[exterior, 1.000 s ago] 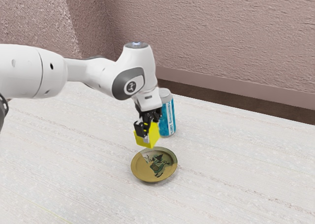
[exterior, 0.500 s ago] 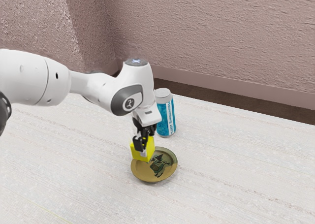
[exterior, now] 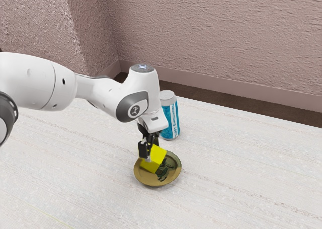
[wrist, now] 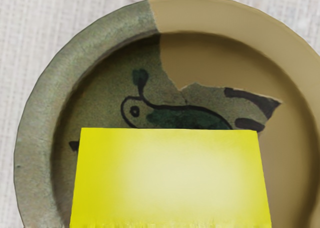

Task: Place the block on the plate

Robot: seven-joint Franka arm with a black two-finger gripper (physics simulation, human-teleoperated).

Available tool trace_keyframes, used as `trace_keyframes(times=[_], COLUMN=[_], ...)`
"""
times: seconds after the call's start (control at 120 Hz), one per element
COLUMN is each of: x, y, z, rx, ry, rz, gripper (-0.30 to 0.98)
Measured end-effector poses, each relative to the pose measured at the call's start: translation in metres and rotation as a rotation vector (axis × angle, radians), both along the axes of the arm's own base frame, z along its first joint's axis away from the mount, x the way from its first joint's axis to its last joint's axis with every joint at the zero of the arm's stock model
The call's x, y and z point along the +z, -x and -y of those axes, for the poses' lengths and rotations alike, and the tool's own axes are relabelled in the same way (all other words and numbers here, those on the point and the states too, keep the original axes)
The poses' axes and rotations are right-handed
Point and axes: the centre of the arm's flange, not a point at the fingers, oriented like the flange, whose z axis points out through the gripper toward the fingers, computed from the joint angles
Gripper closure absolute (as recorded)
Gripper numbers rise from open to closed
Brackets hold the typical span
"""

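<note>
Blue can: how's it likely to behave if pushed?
The can would probably tip if pushed high up, since it stands upright and is taller than wide. Once down, its round side would likely let it roll. Weight: can't tell.

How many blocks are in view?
1: the yellow block, held tilted in the end effector, over the plate. The arm could hide another.
</note>
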Motion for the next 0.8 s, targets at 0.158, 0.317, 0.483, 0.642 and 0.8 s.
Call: trace_keyframes(times=[0.158,0.317,0.483,0.642,0.8], x=[0.026,0.098,0.223,0.261,0.273], y=[0.000,-0.014,-0.040,-0.039,-0.037], z=[-0.001,-0.013,-0.066,-0.121,-0.116], rx=[0.012,0.042,0.172,0.326,0.379], ry=[0.006,0.015,-0.011,-0.022,-0.021], rz=[0.039,0.129,0.207,0.150,0.083], gripper=[0.04,0.02,0.01,0.00,0.00])
